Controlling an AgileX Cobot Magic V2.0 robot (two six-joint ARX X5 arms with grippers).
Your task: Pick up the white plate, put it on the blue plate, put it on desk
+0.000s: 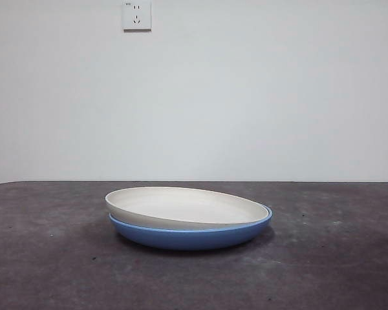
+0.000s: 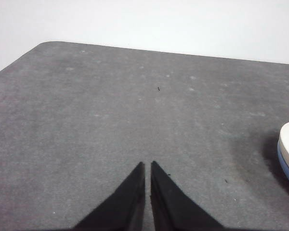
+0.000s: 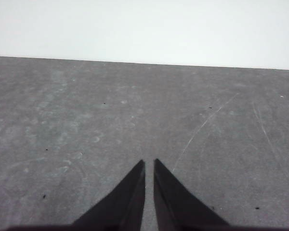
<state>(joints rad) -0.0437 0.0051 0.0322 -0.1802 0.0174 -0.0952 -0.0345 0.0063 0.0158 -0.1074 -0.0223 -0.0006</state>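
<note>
White plate (image 1: 187, 208) sits tilted on blue plate (image 1: 191, 234), mid desk (image 1: 45, 258). L gripper (image 2: 147, 164) nearer — plate edge shows in its view; R gripper (image 3: 149, 161) sees only desk. Both nearly closed, holding nothing.

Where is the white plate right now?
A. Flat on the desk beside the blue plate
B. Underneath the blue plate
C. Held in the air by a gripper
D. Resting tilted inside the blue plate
D: the white plate sits in the blue plate, its left rim raised, no gripper near.
</note>
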